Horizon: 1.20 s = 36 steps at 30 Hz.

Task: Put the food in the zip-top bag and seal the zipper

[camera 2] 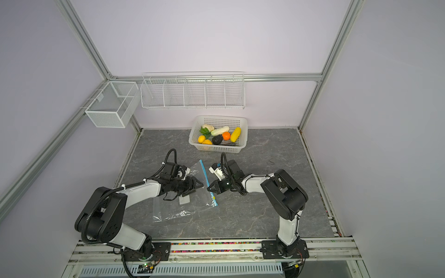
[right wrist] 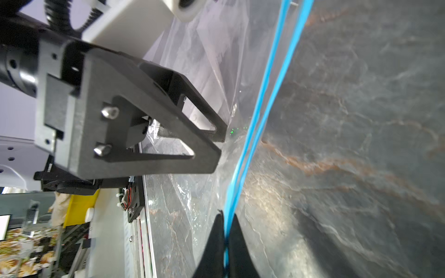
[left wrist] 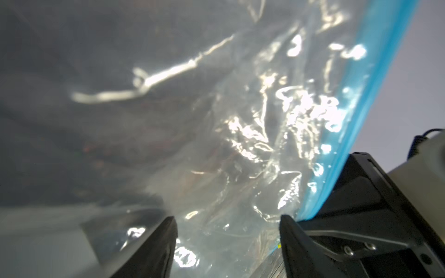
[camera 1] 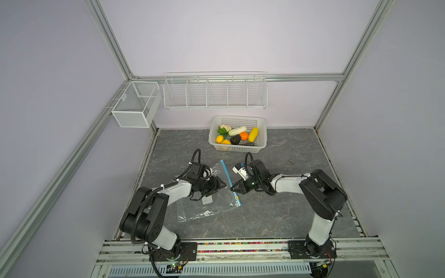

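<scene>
The right claw (right wrist: 226, 240) is fully closed on the zipper (right wrist: 265, 96), pinching the blue strip between its tips. The zip-top bag (camera 1: 212, 207) lies flat on the bench (camera 1: 277, 211) between the two arms, with its mouth edge towards the right arm. All the food (camera 1: 236, 136) sits in the white basket (camera 1: 238, 149) at the back of the bench, well apart from the bag.

The left claw (camera 1: 222, 185) hovers over the bag near the zipper with its jaws well apart, gripping nothing. I cannot tell whether one finger is tucked under the top film.

The main risk is in that pinch. In the right wrist view the two blue tracks run apart farther along but merge at the claw's tips. It probably holds both lips together, and lifting would then raise the whole edge instead of opening the mouth.

The strip is thin and slick (the film around it is glossy and crumpled), so it may slide out under a pull. Nothing pins the bag down, so a tug could drag it across the bench. If the left claw closes carelessly, it could catch both layers.
</scene>
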### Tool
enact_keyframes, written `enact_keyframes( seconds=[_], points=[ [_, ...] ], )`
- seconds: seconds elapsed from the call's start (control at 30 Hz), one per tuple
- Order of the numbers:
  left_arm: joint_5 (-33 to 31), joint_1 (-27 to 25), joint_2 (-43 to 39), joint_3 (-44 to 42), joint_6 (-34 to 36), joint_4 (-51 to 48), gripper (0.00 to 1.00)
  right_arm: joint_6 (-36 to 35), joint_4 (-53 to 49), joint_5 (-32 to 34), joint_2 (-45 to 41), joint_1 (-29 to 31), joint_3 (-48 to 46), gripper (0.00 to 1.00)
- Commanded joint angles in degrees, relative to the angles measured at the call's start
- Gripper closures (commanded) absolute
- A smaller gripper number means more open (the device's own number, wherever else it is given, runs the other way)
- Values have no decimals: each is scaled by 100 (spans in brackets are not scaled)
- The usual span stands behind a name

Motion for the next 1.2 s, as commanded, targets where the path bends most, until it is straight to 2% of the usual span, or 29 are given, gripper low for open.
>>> enact_keyframes(
  seconds=[0.0,0.2,0.33,0.63,0.73,0.97,1.07,1.13,1.17],
  points=[
    [-280,13,-430,381,-3,-420,32,-420,-109,673,-354,181,102,94],
    [-682,13,-1279,376,-156,-694,30,-453,127,1085,-424,428,142,93],
    [-797,13,-1554,317,-184,-720,29,-463,119,1269,-403,602,222,93],
    [-978,13,-1420,377,-50,-636,29,-599,-121,1904,-447,948,289,90],
    [-1020,12,-1279,408,-27,-611,34,-611,-124,2019,-434,1046,289,90],
    [-991,-37,-1145,520,79,-569,34,-641,-162,2040,-364,1126,374,89],
    [-974,-70,-1076,553,176,-607,43,-643,-160,2012,-318,1138,419,89],
    [-899,-67,-991,530,182,-560,58,-633,-154,2011,-295,1145,428,89],
    [-873,-75,-946,531,195,-544,63,-634,-142,2012,-291,1156,428,89]
  ],
)
